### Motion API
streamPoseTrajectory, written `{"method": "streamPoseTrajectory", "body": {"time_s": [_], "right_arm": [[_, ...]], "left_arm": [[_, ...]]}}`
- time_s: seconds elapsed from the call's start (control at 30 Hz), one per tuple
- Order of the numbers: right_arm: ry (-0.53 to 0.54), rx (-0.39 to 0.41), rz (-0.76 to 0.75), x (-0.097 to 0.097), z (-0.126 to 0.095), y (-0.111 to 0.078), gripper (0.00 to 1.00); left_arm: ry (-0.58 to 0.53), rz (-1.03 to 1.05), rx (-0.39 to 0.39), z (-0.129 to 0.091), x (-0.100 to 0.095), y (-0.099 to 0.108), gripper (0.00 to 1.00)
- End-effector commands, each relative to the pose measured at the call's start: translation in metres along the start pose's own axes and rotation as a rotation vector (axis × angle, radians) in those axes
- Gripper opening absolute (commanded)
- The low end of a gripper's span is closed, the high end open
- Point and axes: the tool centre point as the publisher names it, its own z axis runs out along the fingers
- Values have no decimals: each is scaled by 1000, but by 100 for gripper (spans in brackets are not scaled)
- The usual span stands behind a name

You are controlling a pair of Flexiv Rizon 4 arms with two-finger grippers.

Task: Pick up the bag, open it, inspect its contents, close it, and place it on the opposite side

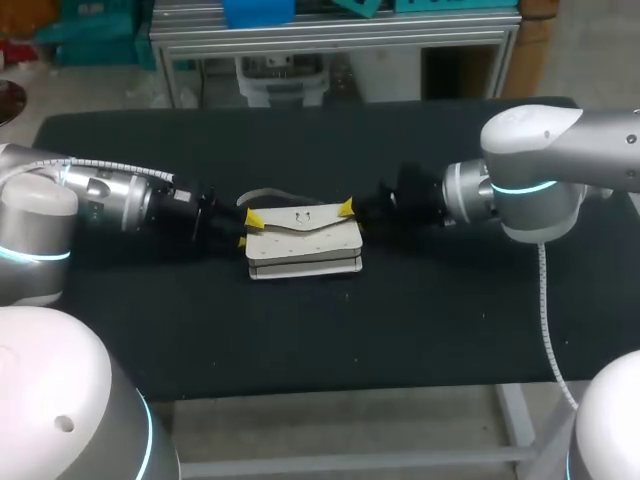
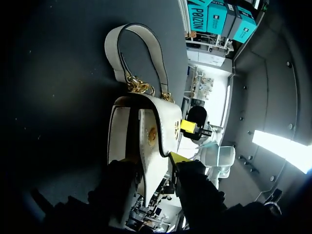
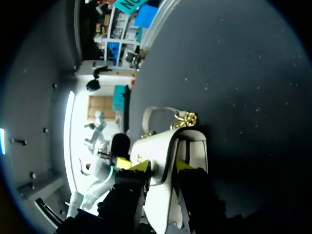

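A white bag [image 1: 305,240] with a flap, a gold clasp and gold chain links lies in the middle of the black table [image 1: 300,330]. Its strap [image 1: 265,193] trails toward the far side. My left gripper [image 1: 246,229] is at the bag's left end, one yellow tip on each side. In the left wrist view the bag [image 2: 146,126] sits between the fingers of this gripper [image 2: 153,158], both touching it. My right gripper [image 1: 350,215] is at the right end. Its wrist view shows the gripper [image 3: 157,165] clamped on the bag's flap end [image 3: 161,146].
Bare black tabletop lies in front of and behind the bag. Both arms stretch low over the table from either side, meeting at the bag. In each wrist view the other arm's gripper [image 2: 187,126] shows past the bag's far end.
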Motion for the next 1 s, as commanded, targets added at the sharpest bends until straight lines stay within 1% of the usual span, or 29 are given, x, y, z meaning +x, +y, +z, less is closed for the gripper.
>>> {"method": "streamPoseTrajectory", "body": {"time_s": [0.03, 0.17, 0.2, 0.23, 0.27, 0.3, 0.37, 0.4, 0.53, 0.57, 0.6, 0.63, 0.67, 0.7, 0.73, 0.77, 0.8, 1.0], "right_arm": [[-2, -4, -7, 12, 7, -9, 0], [-1, 3, 2, 10, 7, -9, 0], [0, 15, 0, 9, 8, -9, 27], [-2, 9, 3, 7, 8, -9, 56], [-2, 9, 6, 6, 8, -10, 89], [0, 10, 9, 5, 8, -10, 100], [2, 7, 15, 3, 6, -10, 100], [3, 6, 16, 3, 6, -10, 100], [4, 4, 17, 4, 5, -10, 100], [4, 4, 17, 4, 5, -10, 100], [3, 4, 17, 4, 5, -10, 95], [2, 5, 18, 3, 5, -11, 84], [3, 6, 20, 2, 5, -10, 69], [3, 6, 21, 2, 5, -10, 62], [2, 8, 22, 2, 5, -10, 36], [-1, 11, 22, 2, 6, -10, 7], [-3, 12, 21, 2, 6, -10, 0], [-10, 11, 19, 3, 4, -9, 0]], "left_arm": [[-5, 11, 17, 10, 14, 7, 0], [-10, 24, 15, 11, 15, 10, 0], [-14, 27, 12, 11, 14, 12, 0], [-15, 28, 11, 12, 13, 13, 0], [-17, 29, 11, 12, 12, 13, 6], [-22, 30, 9, 13, 11, 14, 32], [-26, 31, 9, 14, 9, 15, 43], [-28, 32, 7, 15, 8, 15, 45], [-36, 25, -1, 18, 4, 14, 47], [-40, 24, 1, 19, 2, 14, 46], [-42, 20, -1, 20, 1, 14, 44], [-42, 17, -1, 20, 0, 13, 32], [-43, 15, 0, 20, -1, 13, 25], [-44, 12, 1, 20, -2, 13, 12], [-46, 6, -1, 21, -3, 12, 0], [-50, 2, 2, 21, -5, 11, 0], [-51, 1, 3, 22, -5, 11, 0], [-62, 13, 19, 19, -11, 13, 0]]}}
